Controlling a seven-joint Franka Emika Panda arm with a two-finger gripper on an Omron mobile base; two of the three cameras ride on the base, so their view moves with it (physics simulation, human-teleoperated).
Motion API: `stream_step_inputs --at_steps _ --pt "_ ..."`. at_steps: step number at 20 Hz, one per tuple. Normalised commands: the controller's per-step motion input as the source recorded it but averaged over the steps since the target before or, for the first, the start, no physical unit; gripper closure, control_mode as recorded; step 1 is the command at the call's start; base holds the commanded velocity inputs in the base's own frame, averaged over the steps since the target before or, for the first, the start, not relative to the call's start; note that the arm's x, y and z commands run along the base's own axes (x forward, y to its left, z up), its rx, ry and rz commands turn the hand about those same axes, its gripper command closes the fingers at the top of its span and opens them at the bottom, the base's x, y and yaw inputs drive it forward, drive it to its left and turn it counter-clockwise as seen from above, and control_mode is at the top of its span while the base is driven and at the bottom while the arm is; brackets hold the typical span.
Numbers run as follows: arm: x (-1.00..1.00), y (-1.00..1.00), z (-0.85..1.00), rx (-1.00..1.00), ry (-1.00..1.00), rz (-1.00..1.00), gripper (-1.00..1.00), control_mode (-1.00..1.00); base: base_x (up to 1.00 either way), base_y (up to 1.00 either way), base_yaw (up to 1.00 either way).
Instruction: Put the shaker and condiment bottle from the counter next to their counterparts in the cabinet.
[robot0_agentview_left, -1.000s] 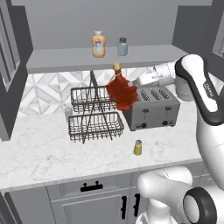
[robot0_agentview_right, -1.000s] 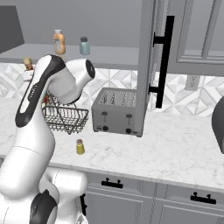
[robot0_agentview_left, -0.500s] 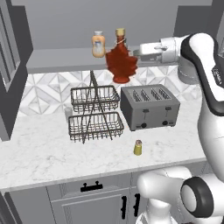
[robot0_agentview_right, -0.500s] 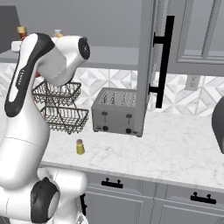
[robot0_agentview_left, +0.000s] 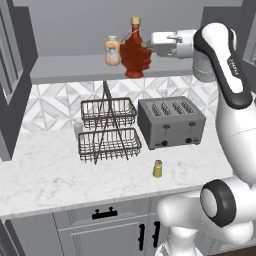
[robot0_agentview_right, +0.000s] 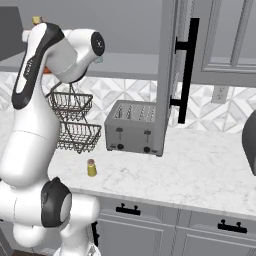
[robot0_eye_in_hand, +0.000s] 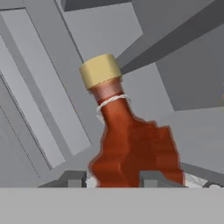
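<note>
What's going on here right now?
The hand grips the condiment bottle at the cabinet shelf, right beside the orange bottle; whether its base touches the shelf is unclear. The shaker stands on the counter in front of the toaster.

The white arm rises from the base, bends at a dark elbow joint high up, and reaches level toward the left in the left base view — forearm and wrist held roughly horizontal. The hand sits at the end of that reach, its two dark fingertips closed on the condiment bottle — one either side of its upper body
</note>
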Motion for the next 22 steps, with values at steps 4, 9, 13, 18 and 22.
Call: stream_step_inputs --at_steps 4,9,13,18,22 --pt "0.03 0.11 0.01 0.05 -0.02 -0.08 1.00 -1.00 0.00 0.00 0.00" --pt "0.17 0.26 0.00 0.02 -0.01 -0.05 1.00 -1.00 0.00 0.00 0.00" --pt "0.39 0.19 0.00 0.00 0.00 -0.02 1.00 -1.00 0.00 0.00 0.00" --pt "0.48 0.02 0.00 0.00 0.00 -0.01 1.00 -1.00 0.00 0.00 0.00" --pt "0.37 0.02 0.00 0.00 0.01 0.00 1.00 -1.00 0.00 0.00 0.00"
